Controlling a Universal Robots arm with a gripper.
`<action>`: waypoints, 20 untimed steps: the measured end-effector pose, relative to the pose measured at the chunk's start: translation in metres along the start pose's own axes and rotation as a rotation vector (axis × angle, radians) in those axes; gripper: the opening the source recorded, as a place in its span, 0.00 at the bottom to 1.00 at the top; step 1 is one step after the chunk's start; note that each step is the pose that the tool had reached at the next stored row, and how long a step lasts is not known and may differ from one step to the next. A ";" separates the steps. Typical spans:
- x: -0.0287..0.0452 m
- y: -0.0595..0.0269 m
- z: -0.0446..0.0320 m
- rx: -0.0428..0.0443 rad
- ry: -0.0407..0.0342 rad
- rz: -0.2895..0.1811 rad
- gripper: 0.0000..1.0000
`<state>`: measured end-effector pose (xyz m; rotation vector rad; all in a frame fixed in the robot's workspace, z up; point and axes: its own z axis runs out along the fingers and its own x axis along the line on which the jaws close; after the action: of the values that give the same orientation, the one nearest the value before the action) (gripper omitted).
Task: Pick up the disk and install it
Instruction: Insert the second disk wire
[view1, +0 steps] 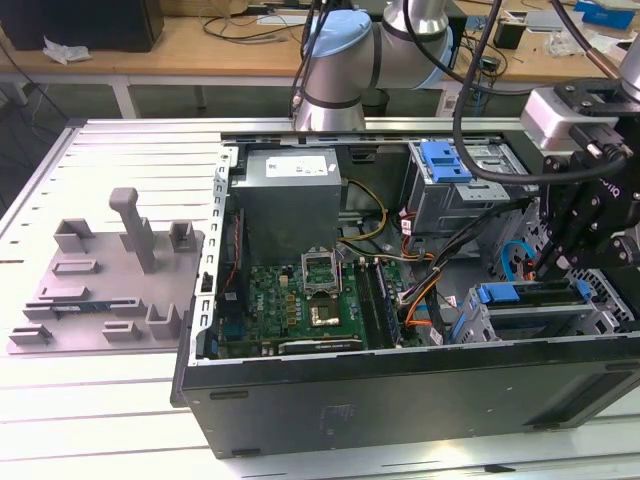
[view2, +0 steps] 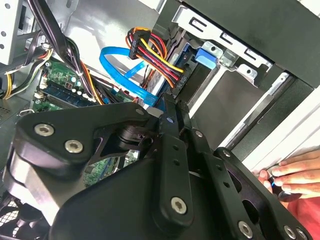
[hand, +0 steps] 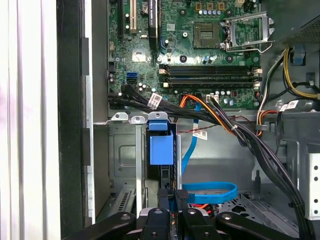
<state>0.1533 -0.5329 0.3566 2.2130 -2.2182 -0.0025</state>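
Note:
The disk (view1: 530, 294) sits in its blue carrier inside the lower drive cage (view1: 480, 325) at the exterior view's right, within the open computer case. Its blue tab shows in the first wrist view (hand: 161, 146) and the second wrist view (view2: 205, 56). My gripper (view1: 546, 268) hangs straight over that cage. The fingers (hand: 165, 200) are closed together, and the gripper (view2: 169, 107) has its tips at the disk's outer edge. I cannot tell whether they touch it.
A blue bracket (view1: 445, 160) tops the upper metal cage. Blue SATA cable (hand: 210, 192) and bundled power wires (view2: 152, 47) lie close beside the fingers. A grey parts fixture (view1: 100, 290) lies outside the case. A person's hand (view2: 290, 172) rests on the table edge.

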 end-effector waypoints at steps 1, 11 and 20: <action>0.0000 0.0000 0.0002 0.0000 0.0001 0.000 0.16; 0.0000 0.0000 0.0034 0.0000 0.0001 0.000 0.16; 0.0000 -0.0006 0.0049 0.0000 0.0000 0.000 0.16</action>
<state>0.1538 -0.5329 0.3517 2.2130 -2.2181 -0.0024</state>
